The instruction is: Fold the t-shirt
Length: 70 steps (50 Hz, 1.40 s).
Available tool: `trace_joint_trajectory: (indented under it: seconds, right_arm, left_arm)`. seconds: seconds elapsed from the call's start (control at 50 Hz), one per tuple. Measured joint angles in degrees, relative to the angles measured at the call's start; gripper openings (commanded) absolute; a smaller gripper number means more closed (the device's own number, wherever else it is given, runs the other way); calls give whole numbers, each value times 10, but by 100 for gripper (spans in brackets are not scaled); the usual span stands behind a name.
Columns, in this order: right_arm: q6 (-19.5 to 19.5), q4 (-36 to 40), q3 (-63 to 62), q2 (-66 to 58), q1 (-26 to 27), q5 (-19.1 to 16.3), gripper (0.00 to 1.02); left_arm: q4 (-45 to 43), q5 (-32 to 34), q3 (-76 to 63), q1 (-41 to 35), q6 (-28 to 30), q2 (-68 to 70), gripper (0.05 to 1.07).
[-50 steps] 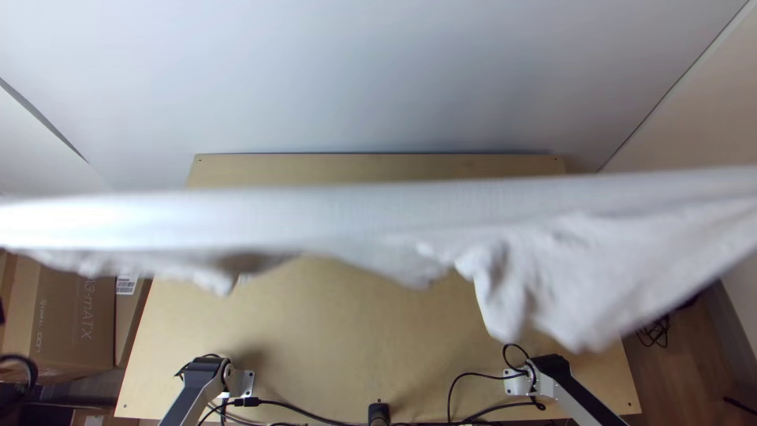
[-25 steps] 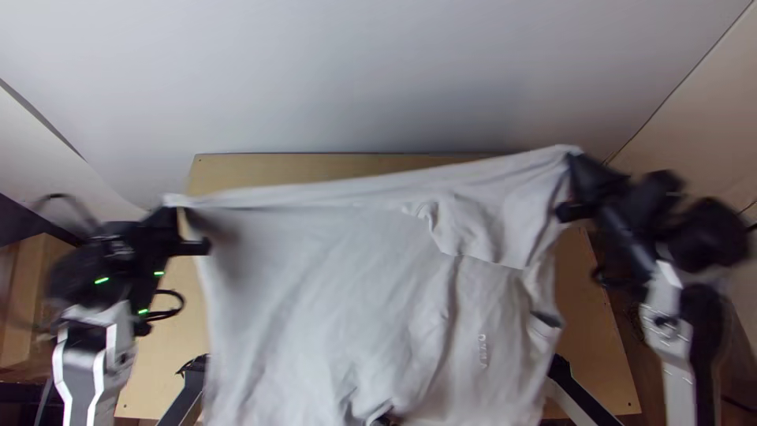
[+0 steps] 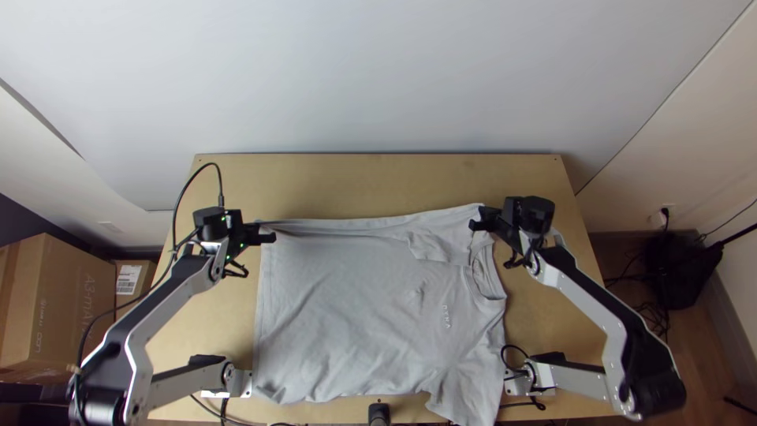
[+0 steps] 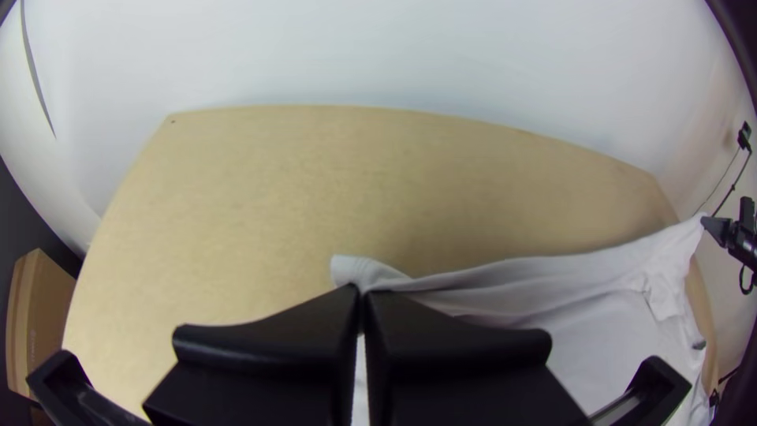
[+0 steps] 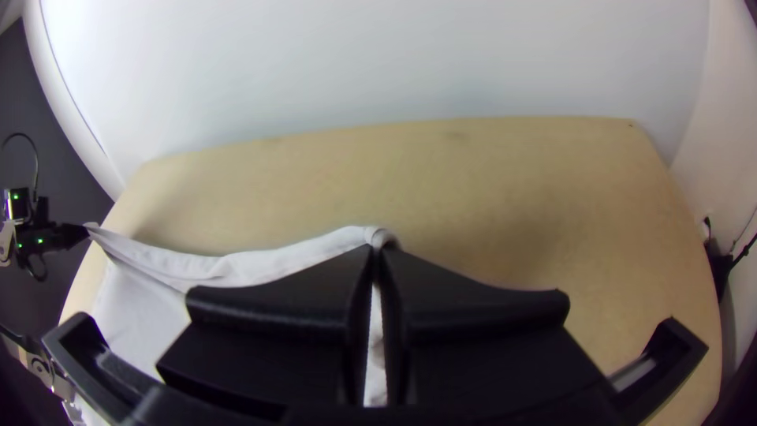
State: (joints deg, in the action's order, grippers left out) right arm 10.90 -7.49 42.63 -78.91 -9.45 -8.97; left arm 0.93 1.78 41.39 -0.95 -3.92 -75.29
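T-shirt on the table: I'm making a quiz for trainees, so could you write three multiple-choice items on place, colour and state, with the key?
1. Where does the collar of the t-shirt lie?
A) By the left gripper
B) By the right gripper
C) Midway between the grippers

2. What colour is the t-shirt?
A) Red
B) Dark green
C) Light grey

3. How do the fingers of the left gripper stand?
A) Closed on the t-shirt
B) Wide open
C) Closed with nothing between them

1: B, the top view has the neck opening just below the right gripper.
2: C, its body shows pale grey there.
3: A, the left wrist view has fabric pinched at their meeting tips.
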Motion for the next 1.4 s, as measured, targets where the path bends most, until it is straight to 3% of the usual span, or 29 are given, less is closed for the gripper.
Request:
trace_joint_trajectory:
  seconds: [0.4, 0.68, 1.12, 1.4]
  right_arm:
    - [0, -14, 169, -217, 22, -9, 2]
    - [0, 13, 308, -334, 33, -11, 2]
    - [11, 152, 545, -483, 47, -16, 2]
    - [24, 235, 584, -483, 47, -20, 2]
  left_arm:
    - [-23, 38, 161, 26, -4, -212, 8]
    - [35, 47, 333, 31, -4, -336, 8]
    - [183, 47, 580, 31, -37, -498, 8]
    - [279, 98, 623, 43, -51, -497, 8]
